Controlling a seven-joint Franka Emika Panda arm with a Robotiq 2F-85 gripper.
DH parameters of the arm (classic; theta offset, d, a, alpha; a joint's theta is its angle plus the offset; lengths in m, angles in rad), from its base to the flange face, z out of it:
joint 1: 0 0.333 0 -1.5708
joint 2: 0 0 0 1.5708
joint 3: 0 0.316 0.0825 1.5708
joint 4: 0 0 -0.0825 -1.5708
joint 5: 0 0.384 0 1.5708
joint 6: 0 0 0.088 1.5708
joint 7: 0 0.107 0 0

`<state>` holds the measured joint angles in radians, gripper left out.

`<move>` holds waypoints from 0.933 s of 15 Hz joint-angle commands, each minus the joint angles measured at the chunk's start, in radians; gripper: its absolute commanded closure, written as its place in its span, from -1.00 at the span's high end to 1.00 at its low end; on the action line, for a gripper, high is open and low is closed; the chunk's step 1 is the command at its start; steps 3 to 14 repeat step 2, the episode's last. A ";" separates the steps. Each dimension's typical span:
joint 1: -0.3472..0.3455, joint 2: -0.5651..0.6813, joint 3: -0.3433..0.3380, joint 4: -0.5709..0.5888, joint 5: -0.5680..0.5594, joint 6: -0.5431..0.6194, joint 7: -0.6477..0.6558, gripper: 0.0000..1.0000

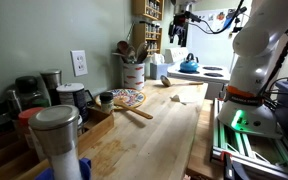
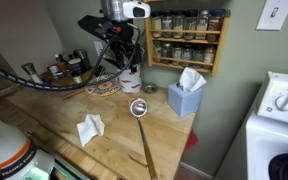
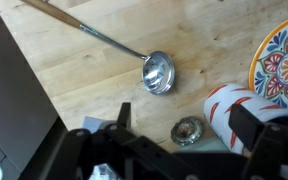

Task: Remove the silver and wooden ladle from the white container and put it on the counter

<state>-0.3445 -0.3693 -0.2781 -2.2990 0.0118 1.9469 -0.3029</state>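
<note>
**A:** So where's the ladle [image 3: 158, 72] at?

**B:** It's out of the white container [image 1: 134, 73] and lying flat on the worktop [image 3: 74, 85]. In the wrist view we've got the silver bowl mid-frame, with the wooden handle running off to the top left. In an exterior view the ladle [image 2: 139, 108] sits between a crumpled white cloth [image 2: 91, 127] and a blue tissue box [image 2: 186, 97].

**A:** And the gripper [image 3: 181, 115]?

**B:** The jaws are spread wide with nothing in them. We can't see them touching anything, and the ladle lies clear of them. A small round metal piece [image 3: 189, 131] sits on the worktop under the gap. There's a painted plate [image 3: 284, 55] off at the right edge.
</note>
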 commanded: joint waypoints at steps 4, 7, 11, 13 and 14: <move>0.043 -0.077 -0.004 -0.060 -0.045 0.020 0.012 1.00; 0.043 -0.077 -0.004 -0.060 -0.045 0.020 0.012 1.00; 0.043 -0.077 -0.004 -0.060 -0.045 0.020 0.012 1.00; 0.043 -0.077 -0.004 -0.060 -0.045 0.020 0.012 1.00; 0.043 -0.077 -0.004 -0.060 -0.045 0.020 0.012 1.00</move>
